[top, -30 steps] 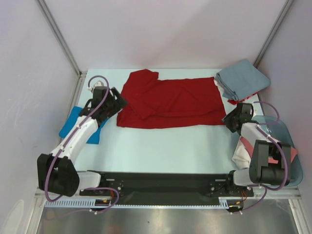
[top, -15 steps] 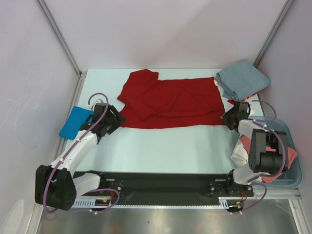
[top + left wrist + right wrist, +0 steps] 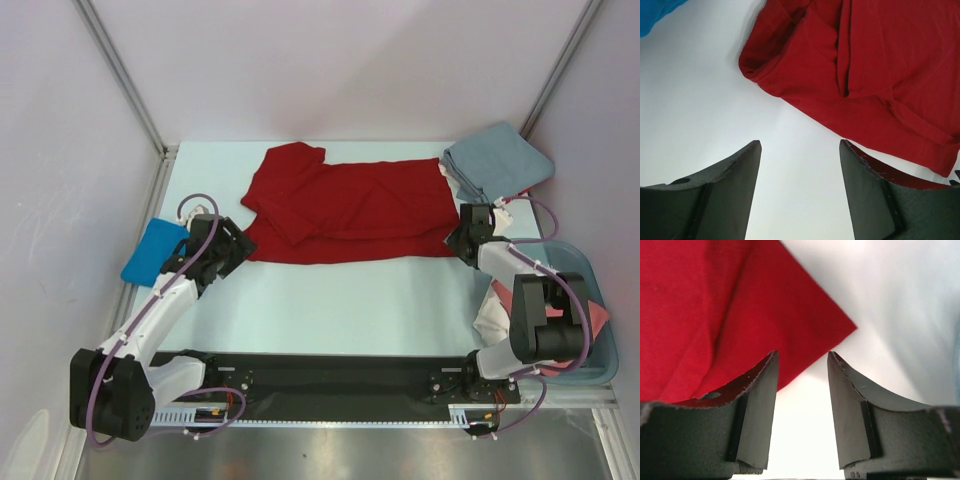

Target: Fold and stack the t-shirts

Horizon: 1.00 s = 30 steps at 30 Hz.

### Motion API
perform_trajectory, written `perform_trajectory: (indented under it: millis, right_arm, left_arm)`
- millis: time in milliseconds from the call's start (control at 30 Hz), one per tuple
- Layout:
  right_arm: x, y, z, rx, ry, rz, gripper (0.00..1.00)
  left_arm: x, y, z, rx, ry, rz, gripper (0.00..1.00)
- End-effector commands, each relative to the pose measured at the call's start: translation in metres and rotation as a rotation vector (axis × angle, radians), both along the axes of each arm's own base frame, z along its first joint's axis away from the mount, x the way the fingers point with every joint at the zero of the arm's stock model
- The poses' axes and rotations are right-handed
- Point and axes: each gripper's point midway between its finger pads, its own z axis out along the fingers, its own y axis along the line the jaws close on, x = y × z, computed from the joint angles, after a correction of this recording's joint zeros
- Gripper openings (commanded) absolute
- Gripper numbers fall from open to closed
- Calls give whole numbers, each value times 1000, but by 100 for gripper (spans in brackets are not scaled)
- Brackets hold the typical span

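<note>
- No writing, label, brand, number or sign can be read in any of the views
</note>
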Motion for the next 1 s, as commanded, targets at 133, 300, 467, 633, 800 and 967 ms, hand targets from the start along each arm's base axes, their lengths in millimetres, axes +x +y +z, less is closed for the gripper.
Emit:
perform_trajectory:
  millis: [133,300,467,633,800,967]
  right_arm:
    - [12,1,7,-37,-5,-44,48]
    - [18,1,-8,-50,39,-66,48]
    - [15,1,-23,-60,85,-79,47]
    - [18,0,-11,-78,53,-81,8]
    - [17,5,5,-67,16,-52,7]
    - [12,9,15,-55,-12,-20,3]
  left_arm:
    - [4,-1,12,-15,-42,13,70]
    - [3,-2,10,-12,-36,7,70]
    - [1,-1,7,-10,-23,12,70]
    - [0,-6,1,-34,-16,6,69]
    - [-4,-14,-16,-43,10,14,67]
    - [1,-20,-32,-41,26,18,63]
